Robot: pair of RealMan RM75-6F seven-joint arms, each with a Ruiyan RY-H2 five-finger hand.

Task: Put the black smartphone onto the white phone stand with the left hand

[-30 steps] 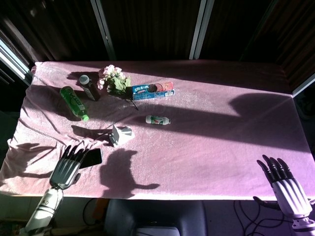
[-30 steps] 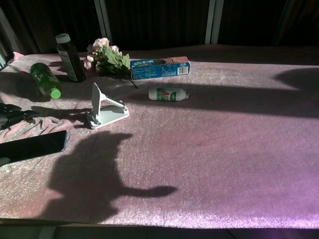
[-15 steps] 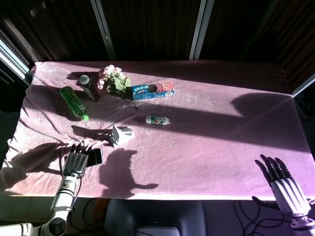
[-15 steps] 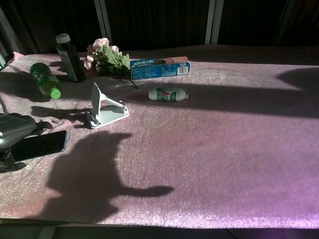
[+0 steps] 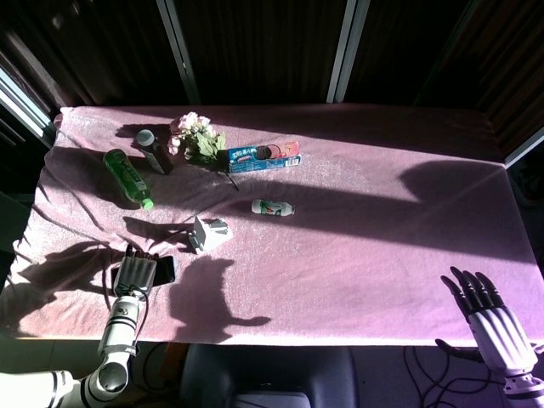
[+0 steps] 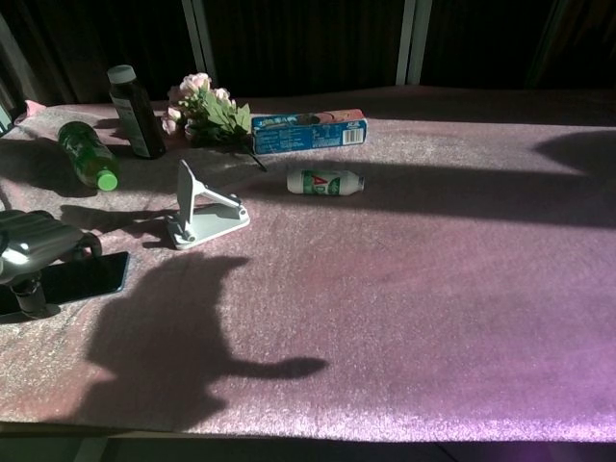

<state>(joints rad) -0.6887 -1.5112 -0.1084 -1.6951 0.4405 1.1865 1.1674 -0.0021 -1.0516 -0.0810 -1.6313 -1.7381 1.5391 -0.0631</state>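
Observation:
The black smartphone (image 5: 161, 269) (image 6: 85, 278) lies flat on the pink cloth near the table's front left edge. My left hand (image 5: 134, 274) (image 6: 33, 246) hovers over the phone's left end, palm down, fingers arched past its far edge. Its thumb (image 6: 33, 295) reaches down to the phone's surface. The phone is not lifted. The white phone stand (image 5: 209, 232) (image 6: 201, 212) sits just right of and behind the phone, its back plate tilted up. My right hand (image 5: 488, 318) stays open with fingers spread at the front right corner, holding nothing; the chest view does not show it.
At the back left are a lying green bottle (image 5: 127, 177) (image 6: 87, 154), an upright dark bottle (image 5: 155, 151) (image 6: 134, 111), a flower bunch (image 5: 197, 136) (image 6: 206, 104) and a blue box (image 5: 263, 155) (image 6: 308, 130). A small white bottle (image 5: 273, 206) (image 6: 325, 181) lies mid-table.
My left hand has come down and now covers the phone's left end, with the thumb down on it. The phone, stand and right hand have not moved.

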